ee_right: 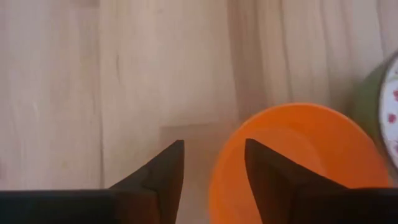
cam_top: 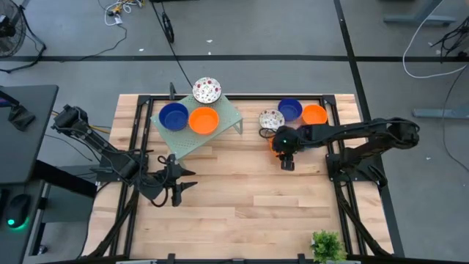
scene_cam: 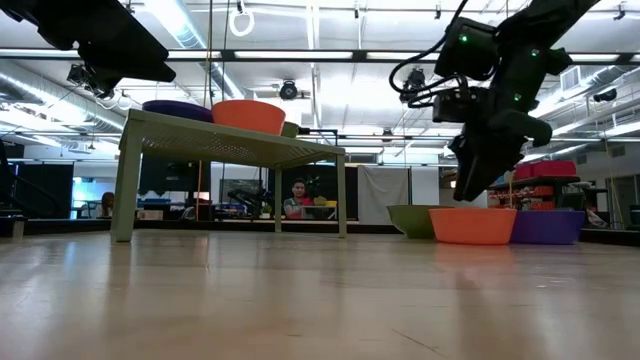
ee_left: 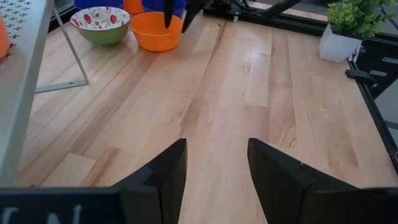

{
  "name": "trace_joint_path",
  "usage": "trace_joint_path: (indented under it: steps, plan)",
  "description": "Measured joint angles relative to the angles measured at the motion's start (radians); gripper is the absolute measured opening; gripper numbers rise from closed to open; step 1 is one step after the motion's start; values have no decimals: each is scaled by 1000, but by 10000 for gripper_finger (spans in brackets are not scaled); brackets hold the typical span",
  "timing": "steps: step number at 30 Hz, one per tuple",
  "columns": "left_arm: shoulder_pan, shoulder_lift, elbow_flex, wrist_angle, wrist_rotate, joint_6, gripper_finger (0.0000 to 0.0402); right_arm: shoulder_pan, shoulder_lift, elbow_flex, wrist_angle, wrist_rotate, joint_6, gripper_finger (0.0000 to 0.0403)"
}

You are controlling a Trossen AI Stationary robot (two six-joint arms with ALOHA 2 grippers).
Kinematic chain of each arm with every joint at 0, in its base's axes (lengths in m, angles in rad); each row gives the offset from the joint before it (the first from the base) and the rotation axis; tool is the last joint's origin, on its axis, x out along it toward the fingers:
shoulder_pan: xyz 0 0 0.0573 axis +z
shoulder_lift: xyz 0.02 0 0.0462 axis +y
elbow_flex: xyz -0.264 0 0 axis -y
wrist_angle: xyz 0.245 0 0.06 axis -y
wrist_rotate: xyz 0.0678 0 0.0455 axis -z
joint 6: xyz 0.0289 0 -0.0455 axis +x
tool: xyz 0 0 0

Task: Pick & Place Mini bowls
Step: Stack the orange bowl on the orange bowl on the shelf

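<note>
Three mini bowls sit on the pale green rack [cam_top: 220, 132]: a blue one [cam_top: 174, 115], an orange one [cam_top: 204, 120] and a speckled one [cam_top: 207, 90]. On the table to the right stand a speckled bowl [cam_top: 271, 119], a blue bowl [cam_top: 290, 109] and an orange bowl [cam_top: 314, 114]. Another orange bowl [ee_right: 298, 162] sits on the wood under my right gripper [ee_right: 211, 144]. That gripper is open and points down, one finger above the bowl's inside and one outside its rim. In the low view its tips [scene_cam: 470, 188] hang just above the bowl [scene_cam: 472, 225]. My left gripper [ee_left: 216, 142] is open over bare wood near the table's left front.
The rack stands on thin legs [ee_left: 62, 56] left of centre, with low room beneath it. A potted plant [cam_top: 327, 246] sits at the table's near right corner. Black frame rails [cam_top: 333, 176] run along both sides. Bare wood lies between the two arms [cam_top: 242, 183].
</note>
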Motion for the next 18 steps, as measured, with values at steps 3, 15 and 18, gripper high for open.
trace_joint_path:
  steps: [3, 15, 18]
  plan:
    - [0, 0, 0, 1, 0, -1, 174, 9, 0, -9, 8, 29, 21, 153]
    - [0, 0, 0, 1, 0, -7, 174, 10, 1, -51, 66, 52, 63, 96]
    - [-1, 0, 0, 1, 0, -7, 174, 10, 6, -69, 82, 50, 63, 91]
